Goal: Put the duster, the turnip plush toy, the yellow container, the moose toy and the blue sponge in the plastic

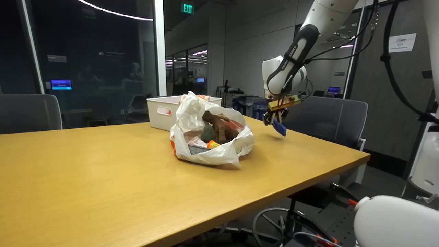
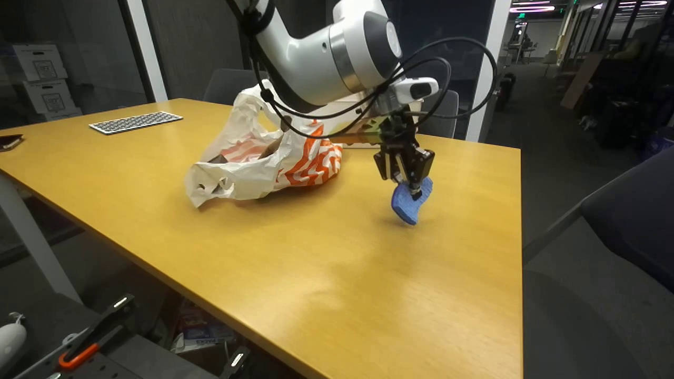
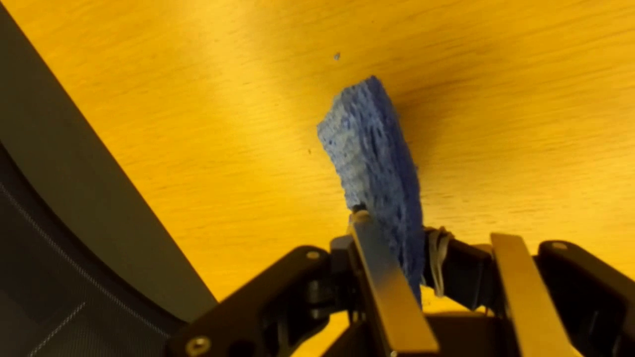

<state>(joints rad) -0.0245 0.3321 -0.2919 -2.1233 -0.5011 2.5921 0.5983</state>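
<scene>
The fingers (image 3: 389, 285) pinch the sponge (image 3: 382, 168), parted only by its thickness. Its long axis runs from between them out past their tips, slanting downward toward the table (image 2: 316, 263); whether it touches is unclear. Pale blue, pitted face, darker side, slightly bowed. The bag (image 1: 219, 157) lies apart from them.
</scene>
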